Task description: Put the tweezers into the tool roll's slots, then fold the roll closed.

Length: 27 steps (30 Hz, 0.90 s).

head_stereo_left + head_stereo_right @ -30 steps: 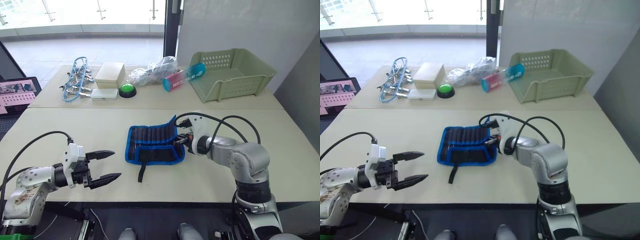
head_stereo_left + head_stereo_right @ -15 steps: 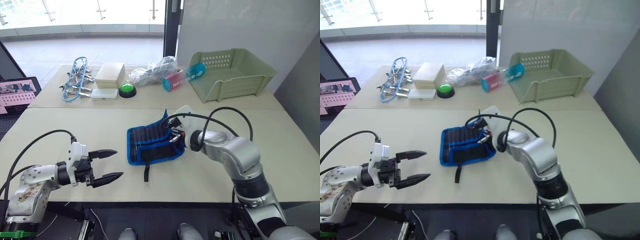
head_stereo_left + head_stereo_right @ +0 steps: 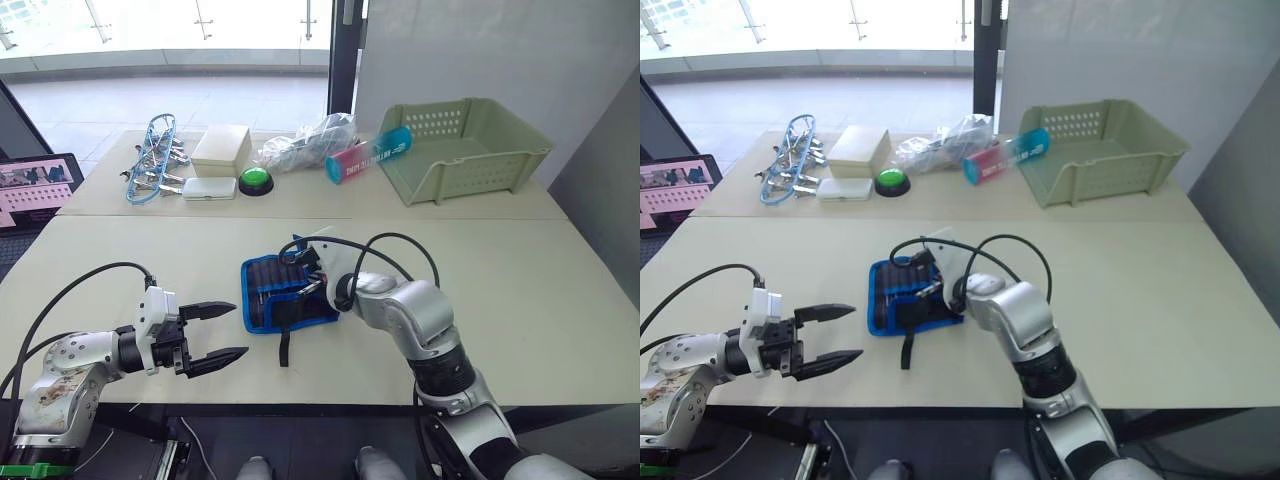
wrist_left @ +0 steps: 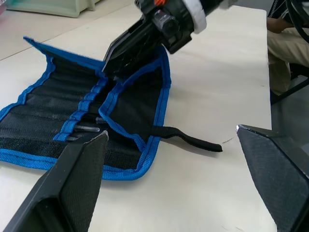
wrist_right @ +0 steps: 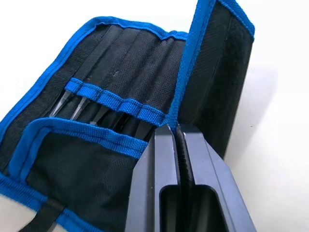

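The tool roll (image 3: 272,297), black with blue edging, lies on the near table, its right flap lifted and partly folded over to the left. My right gripper (image 5: 172,129) is shut on that flap's blue edge. Several tweezers (image 5: 79,107) sit in the slots (image 5: 116,100), their tips poking out below the blue band. The roll's black strap (image 3: 283,345) trails toward the front edge. My left gripper (image 3: 228,330) hangs open to the left of the roll with nothing between its fingers (image 4: 77,183).
On the far table stand a green plastic basket (image 3: 465,150), a pink-and-blue bottle (image 3: 365,155), a plastic bag (image 3: 305,142), a green button (image 3: 254,180), a white box (image 3: 220,150) and a blue-and-silver clamps bundle (image 3: 155,165). A screen (image 3: 35,188) is at the far left.
My right gripper has swung left, carrying the roll's right flap up and over the roll. The roll has slid a little left. The left gripper has barely moved.
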Motion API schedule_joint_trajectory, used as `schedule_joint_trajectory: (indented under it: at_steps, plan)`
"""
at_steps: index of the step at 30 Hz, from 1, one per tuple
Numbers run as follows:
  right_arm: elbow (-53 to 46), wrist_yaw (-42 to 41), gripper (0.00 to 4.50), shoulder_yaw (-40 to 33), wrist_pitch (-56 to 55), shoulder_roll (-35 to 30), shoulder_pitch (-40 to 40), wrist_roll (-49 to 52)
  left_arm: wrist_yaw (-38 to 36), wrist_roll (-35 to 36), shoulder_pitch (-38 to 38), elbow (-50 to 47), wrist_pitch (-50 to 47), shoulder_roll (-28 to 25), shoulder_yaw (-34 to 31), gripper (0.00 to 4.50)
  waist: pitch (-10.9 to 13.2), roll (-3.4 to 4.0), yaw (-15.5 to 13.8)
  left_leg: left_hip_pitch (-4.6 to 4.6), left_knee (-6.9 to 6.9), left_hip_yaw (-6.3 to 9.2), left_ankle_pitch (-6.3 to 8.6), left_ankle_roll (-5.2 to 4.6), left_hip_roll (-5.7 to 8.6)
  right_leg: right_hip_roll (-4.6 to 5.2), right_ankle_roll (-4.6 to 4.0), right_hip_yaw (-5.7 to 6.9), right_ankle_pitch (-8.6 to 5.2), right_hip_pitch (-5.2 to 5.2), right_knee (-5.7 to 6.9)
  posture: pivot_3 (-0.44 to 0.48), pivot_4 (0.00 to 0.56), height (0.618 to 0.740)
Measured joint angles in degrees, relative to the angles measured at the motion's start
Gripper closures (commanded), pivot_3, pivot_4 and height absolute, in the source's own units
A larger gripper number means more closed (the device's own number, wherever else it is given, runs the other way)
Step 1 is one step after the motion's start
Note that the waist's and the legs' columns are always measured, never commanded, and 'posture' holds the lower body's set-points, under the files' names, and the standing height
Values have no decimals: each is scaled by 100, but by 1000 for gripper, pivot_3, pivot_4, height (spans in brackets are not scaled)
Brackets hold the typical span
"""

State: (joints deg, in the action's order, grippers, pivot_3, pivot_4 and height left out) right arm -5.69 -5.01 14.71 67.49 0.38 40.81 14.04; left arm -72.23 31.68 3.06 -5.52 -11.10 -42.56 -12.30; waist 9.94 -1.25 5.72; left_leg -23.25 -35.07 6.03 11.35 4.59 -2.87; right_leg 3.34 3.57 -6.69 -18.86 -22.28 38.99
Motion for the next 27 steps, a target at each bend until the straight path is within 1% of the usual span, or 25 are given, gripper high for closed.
schedule_joint_trajectory:
  at_steps: [3, 5, 6, 9, 13, 17, 19, 22, 25, 27]
  plan:
    - [155, 5, 3247, -386, -194, 354, -159, 60, -1, 0, 1, 1, 0, -1, 0, 0, -1, -2, -3, 2, -1, 0, 0, 0, 0, 0, 0, 1, 0, 2, 1, 0, 150, 740]
    - [200, -34, 2586, -517, -264, 457, -201, 89, -4, 0, 5, 2, 0, -1, 0, 0, -1, -2, -2, 5, 0, 0, 0, 0, 0, 0, 0, 1, 0, 3, 2, 0, 150, 740]
    - [222, -86, 2153, -538, -317, 462, -228, 98, -7, 0, 6, 2, 0, -1, 0, 0, -1, -1, -3, 8, 0, 0, 0, 0, 0, 0, 0, 1, 0, 4, 2, 0, 150, 740]
    - [237, -251, 1202, -714, -357, 490, -253, 284, -18, -2, 38, 12, 0, -1, 0, 0, -2, -1, -10, 9, -2, 0, -1, 1, 0, 0, 0, 1, 0, 7, 2, 0, 150, 740]
    - [236, -575, 1202, -1204, -345, 457, -253, 700, -21, -5, 63, 84, 1, -1, -1, 0, -1, -1, -20, 5, -3, 0, -2, 2, 0, 0, 0, 1, 0, 7, 1, 0, 150, 740]
    - [148, -1049, 1202, -1512, -268, 192, -247, 1131, -21, -7, 70, 141, 1, -1, -1, 0, 0, 0, -15, 4, 2, 0, -2, 2, 0, 0, 0, 2, 0, 4, 1, 0, 150, 740]
    - [150, -1229, 1202, -1901, -196, 183, -170, 1493, -21, -8, 72, 154, 1, -1, -1, 0, 1, 1, -10, 0, 1, 1, -2, 2, 0, 0, 0, 1, 0, 1, 1, 0, 150, 740]
    - [202, -1447, 1202, -2455, -237, 0, 105, 1917, -18, -9, 95, 156, 1, -1, -1, 0, 1, 2, -6, 2, 2, 1, -2, 1, 0, 0, 0, 2, 0, 2, 1, 0, 150, 740]
    - [422, -1737, 1202, -2577, -425, -361, 111, 2047, -11, -9, 96, 169, 1, -2, -2, 0, 1, 1, -11, 0, 2, 0, -2, 1, 0, 0, 0, 1, 0, 3, -1, 0, 150, 740]
    - [679, -1858, 1202, -2660, -616, -408, 96, 2090, -5, -9, 96, 172, 1, -2, -3, 0, 1, 2, -1, -1, 2, 0, -2, 1, 0, 0, 0, 0, 0, 0, -1, 0, 150, 740]
